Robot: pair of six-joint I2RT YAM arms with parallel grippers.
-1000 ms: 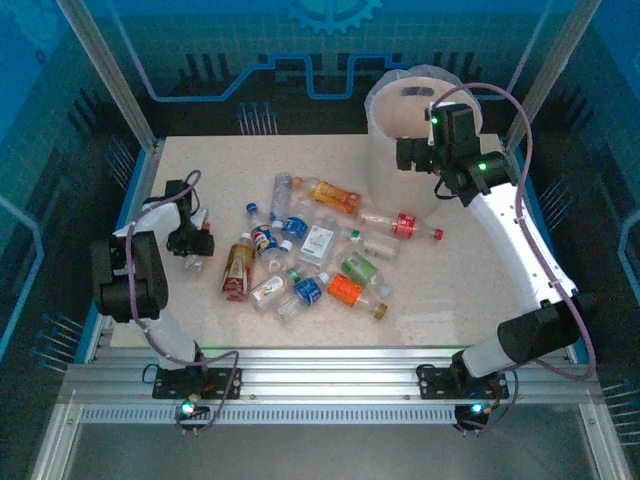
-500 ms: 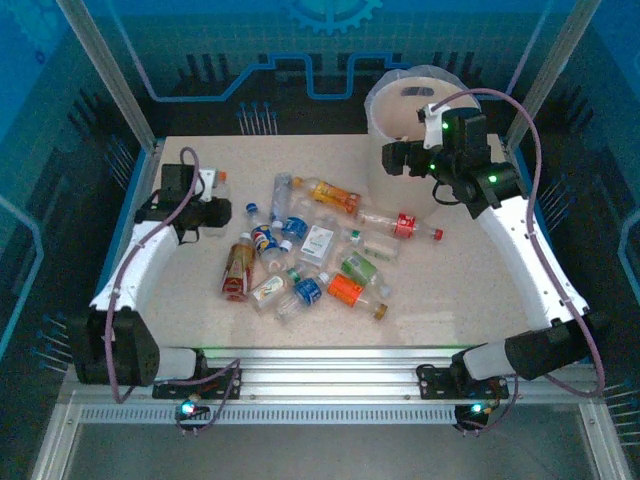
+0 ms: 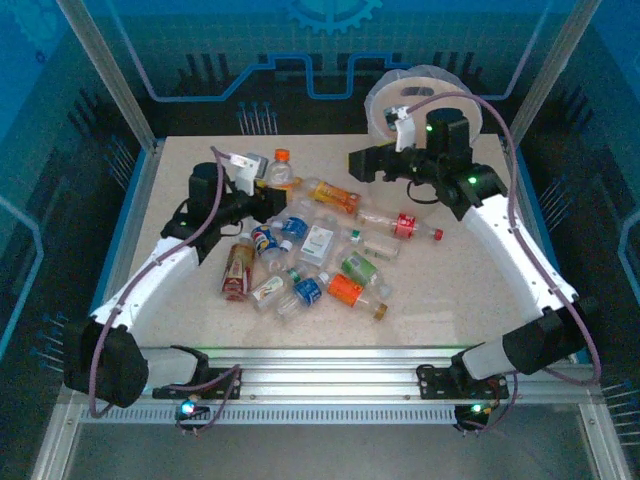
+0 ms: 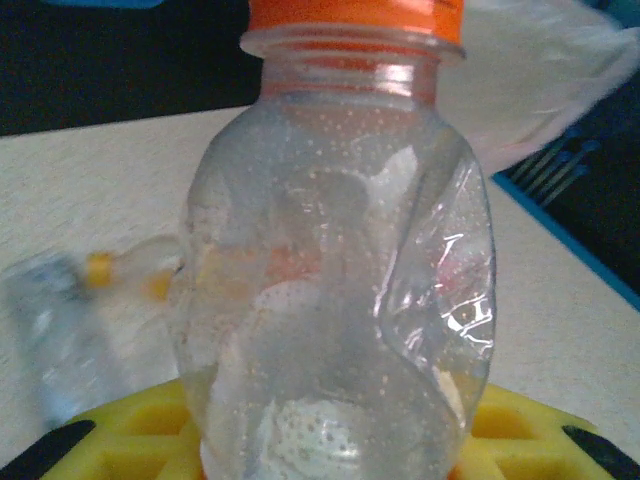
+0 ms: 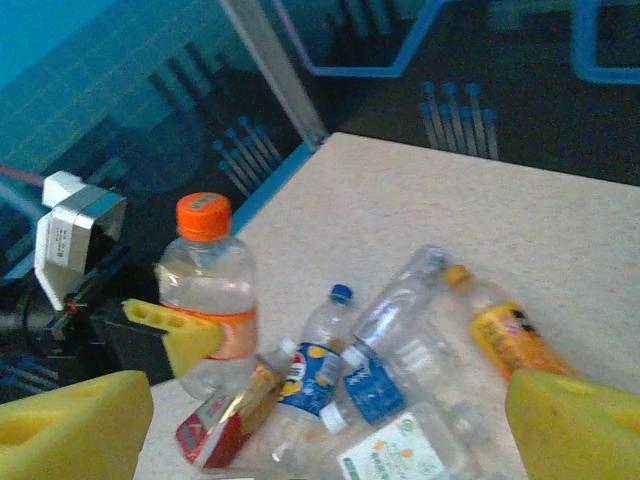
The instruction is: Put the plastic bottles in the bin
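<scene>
Clear, dented orange-capped bottle (image 3: 281,172) is upright, upper centre-left; other plastic bottles (image 3: 318,243) lie scattered mid-frame; whitish bin (image 3: 384,104) upper right.

Clear bottle (image 4: 340,300) — orange cap (image 4: 350,12); whitish bin (image 3: 382,112); speckled beige table (image 3: 455,290)

White arms (image 3: 150,275), black joints (image 3: 103,362), yellow pincer pads (image 5: 75,420)
</scene>
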